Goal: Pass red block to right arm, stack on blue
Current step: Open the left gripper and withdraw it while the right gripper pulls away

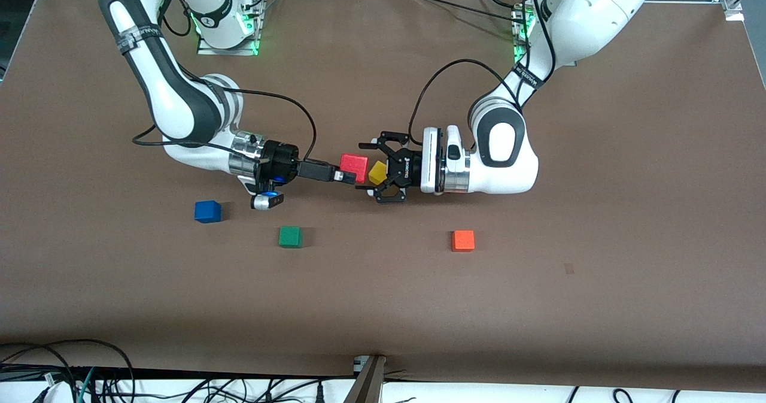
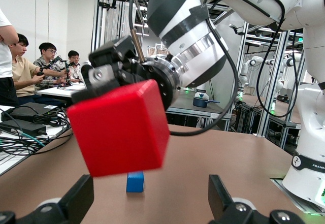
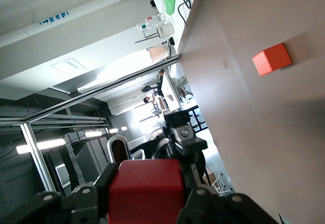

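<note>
The brown table spreads under both of my arms, which reach in toward each other above its middle. My right arm, the one with the silver wrist cylinder and blue light, comes in from its base and levels out high over the table; my left arm, white at the wrist, does the same from its own end.

My right gripper is over the middle of the table, its slim black fingers clamped tight on the red block, which hangs in the air and touches nothing else. In the left wrist view the red block fills the foreground, tilted, with my right gripper's black fingers pinching it from above. My left gripper faces it just beside the block, its fingers spread wide on either side and not touching it; both black fingertips stand well apart below the block.

A yellow block lies on the table beneath my left gripper. The blue cube sits on the table toward my right arm's end, nearer the front camera than my right gripper. The green cube lies beside it, nearer still. The orange cube sits toward my left arm's end.
</note>
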You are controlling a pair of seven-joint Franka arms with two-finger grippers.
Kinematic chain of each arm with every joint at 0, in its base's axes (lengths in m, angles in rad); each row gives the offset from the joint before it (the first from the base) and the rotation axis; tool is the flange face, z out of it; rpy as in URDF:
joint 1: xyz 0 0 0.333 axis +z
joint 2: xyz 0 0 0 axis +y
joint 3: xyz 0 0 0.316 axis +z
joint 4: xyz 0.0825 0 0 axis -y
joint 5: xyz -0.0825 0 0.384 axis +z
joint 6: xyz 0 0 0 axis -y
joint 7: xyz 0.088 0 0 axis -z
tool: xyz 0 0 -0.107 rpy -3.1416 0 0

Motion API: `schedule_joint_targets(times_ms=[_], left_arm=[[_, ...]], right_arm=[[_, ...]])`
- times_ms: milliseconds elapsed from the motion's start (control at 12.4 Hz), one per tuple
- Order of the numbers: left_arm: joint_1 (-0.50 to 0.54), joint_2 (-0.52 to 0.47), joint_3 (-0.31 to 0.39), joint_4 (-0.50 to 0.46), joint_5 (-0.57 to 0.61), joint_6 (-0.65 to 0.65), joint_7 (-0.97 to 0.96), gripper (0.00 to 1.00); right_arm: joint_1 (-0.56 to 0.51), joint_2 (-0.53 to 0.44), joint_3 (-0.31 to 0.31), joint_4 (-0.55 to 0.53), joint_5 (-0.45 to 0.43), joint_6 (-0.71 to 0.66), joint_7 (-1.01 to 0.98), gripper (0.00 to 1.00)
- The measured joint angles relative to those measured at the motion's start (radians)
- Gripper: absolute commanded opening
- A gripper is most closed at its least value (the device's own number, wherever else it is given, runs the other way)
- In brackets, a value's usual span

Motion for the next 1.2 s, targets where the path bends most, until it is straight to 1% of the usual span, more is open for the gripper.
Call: schedule_joint_targets(times_ms=[80,241,402,482,562,643,803,964,1205], left_arm=[[0.002,-0.001,0.000,0.000,0.000,0.000,-0.002,1.00],[0.012,-0.006,0.000,0.000,0.000,-0.007,-0.019,1.00],[0.027,-0.007,0.001,0.000,0.001,-0.018,-0.026,1.00],[0.036,-0.007,0.001,0.000,0.011,-0.023,-0.037,1.00],[0.047,-0.009,0.002,0.000,0.045,-0.038,-0.077,1.00],[0.066,-0.016,0.002,0.001,0.118,-0.072,-0.152,1.00],[0.131,-0.053,0.003,0.004,0.317,-0.169,-0.348,1.00],[0.213,-0.084,0.007,0.006,0.450,-0.301,-0.483,1.00],[0.302,-0.117,0.008,0.012,0.659,-0.436,-0.685,1.00]], right_arm=[[-0.002,-0.001,-0.012,0.003,-0.031,-0.002,0.010,0.00],[-0.004,-0.004,-0.051,0.018,-0.141,-0.038,0.069,0.00],[-0.007,-0.012,-0.096,0.030,-0.210,-0.091,0.093,0.00],[-0.008,-0.016,-0.115,0.032,-0.251,-0.109,0.096,0.00],[-0.008,-0.019,-0.135,0.036,-0.304,-0.124,0.099,0.00],[-0.008,-0.023,-0.156,0.039,-0.360,-0.138,0.102,0.00],[-0.009,-0.035,-0.196,0.042,-0.497,-0.156,0.104,0.00],[-0.010,-0.056,-0.232,0.043,-0.666,-0.163,0.106,0.00],[-0.010,-0.080,-0.279,0.042,-0.924,-0.179,0.110,0.00]])
